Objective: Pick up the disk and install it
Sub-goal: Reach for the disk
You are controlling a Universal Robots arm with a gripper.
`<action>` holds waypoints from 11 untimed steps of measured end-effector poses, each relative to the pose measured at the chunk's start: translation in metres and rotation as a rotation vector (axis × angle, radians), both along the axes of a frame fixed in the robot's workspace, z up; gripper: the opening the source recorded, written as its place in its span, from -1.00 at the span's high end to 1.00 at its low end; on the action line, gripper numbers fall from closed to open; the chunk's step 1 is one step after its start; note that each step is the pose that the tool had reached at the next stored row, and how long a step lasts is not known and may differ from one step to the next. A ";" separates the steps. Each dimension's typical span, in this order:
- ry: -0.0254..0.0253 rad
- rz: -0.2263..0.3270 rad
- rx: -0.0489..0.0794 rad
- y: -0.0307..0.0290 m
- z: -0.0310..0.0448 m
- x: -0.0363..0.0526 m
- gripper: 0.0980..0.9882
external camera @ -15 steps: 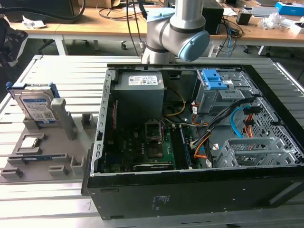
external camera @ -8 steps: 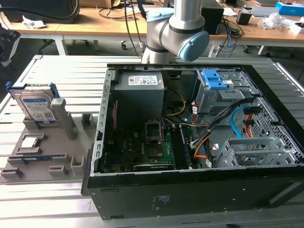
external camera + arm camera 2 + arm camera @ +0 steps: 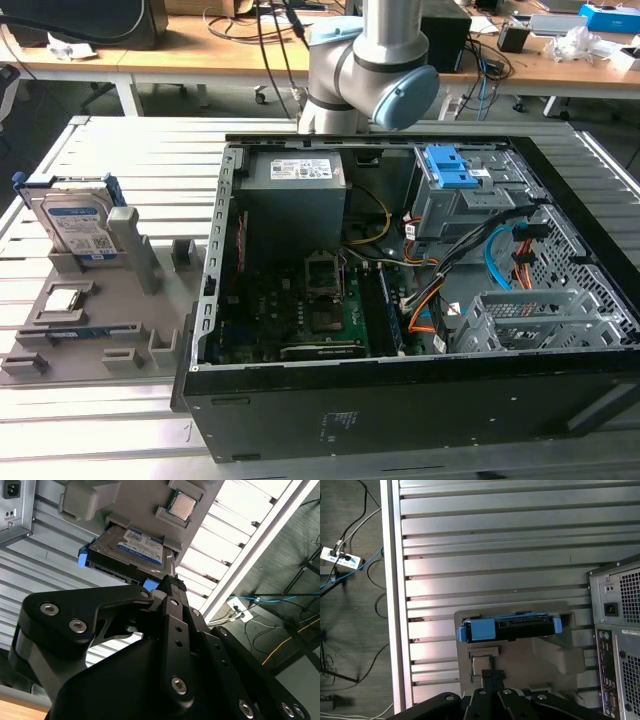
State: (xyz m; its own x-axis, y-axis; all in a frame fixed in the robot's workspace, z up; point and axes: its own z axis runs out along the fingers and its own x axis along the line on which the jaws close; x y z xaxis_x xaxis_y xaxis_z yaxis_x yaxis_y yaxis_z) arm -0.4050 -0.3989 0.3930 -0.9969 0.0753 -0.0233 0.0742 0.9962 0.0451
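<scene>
The disk (image 3: 75, 225) is a silver hard drive with a white-and-blue label and a blue frame. It stands on edge in a slot of the grey holder (image 3: 100, 310), at the exterior view's left, beside the open computer case. Both wrist views look down on the disk (image 3: 135, 547) (image 3: 507, 628) from some distance. My gripper (image 3: 493, 672) (image 3: 170, 580) hangs well above the holder and apart from the disk. Its black fingers are shut together with nothing between them.
The open computer case (image 3: 215, 300) lies on the slatted metal table (image 3: 120, 150). Inside it sit a grey cage with a blue latch (image 3: 455, 180) and an empty drive cage (image 3: 530, 320). A small square chip (image 3: 62, 298) rests in the holder. The arm's elbow (image 3: 370, 70) rises behind the case.
</scene>
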 end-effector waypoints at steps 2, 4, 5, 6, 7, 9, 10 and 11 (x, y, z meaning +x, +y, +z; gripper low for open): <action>0.0000 0.000 0.000 0.0000 0.0000 -0.0044 0.98; -0.0001 0.000 0.000 0.0000 0.0000 -0.0059 0.98; 0.0000 0.000 0.000 0.0000 0.0000 -0.0060 0.98; 0.0000 0.000 0.000 0.0000 0.0000 -0.0060 0.98; 0.0001 0.000 0.000 0.0000 0.0000 -0.0061 0.98; 0.0000 0.000 0.000 0.0000 0.0000 -0.0061 0.98; 0.0000 0.000 0.000 0.0000 0.0000 -0.0062 0.98; 0.0000 0.000 0.000 0.0000 0.0000 -0.0061 0.98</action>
State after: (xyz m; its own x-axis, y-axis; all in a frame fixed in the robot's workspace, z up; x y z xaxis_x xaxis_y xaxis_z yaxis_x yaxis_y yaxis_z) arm -0.4111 -0.3989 0.3930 -0.9969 0.0752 -0.0233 0.0741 0.9962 0.0450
